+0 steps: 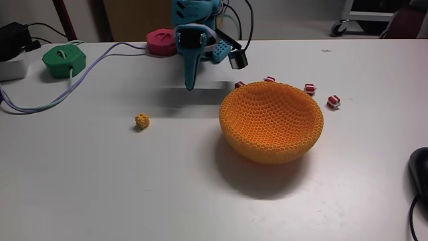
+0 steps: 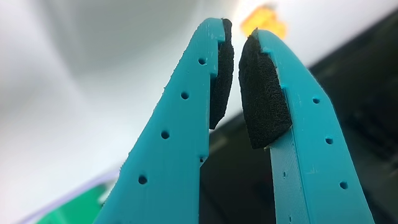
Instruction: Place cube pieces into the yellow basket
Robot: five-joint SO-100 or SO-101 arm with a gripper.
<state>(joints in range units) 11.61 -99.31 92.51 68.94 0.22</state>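
The teal gripper [image 1: 190, 86], its jaws nearly together and gripping nothing, is hanging above the white table [image 1: 100, 187] — the yellow-orange cube [image 1: 142, 121] is lying at its seven o'clock, the yellow basket [image 1: 272, 122] at four — so it should be spreading wider before descending.

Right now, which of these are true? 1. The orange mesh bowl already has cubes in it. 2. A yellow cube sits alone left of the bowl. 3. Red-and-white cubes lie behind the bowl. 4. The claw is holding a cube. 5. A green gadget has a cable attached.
1. False: the yellow basket looks empty inside in the fixed view.
2. True: the yellow cube sits by itself on the table.
3. True: red-and-white cubes line its far rim.
4. False: the gripper has nothing between its nearly closed pads.
5. True: the green gadget has a pale cable running from it.
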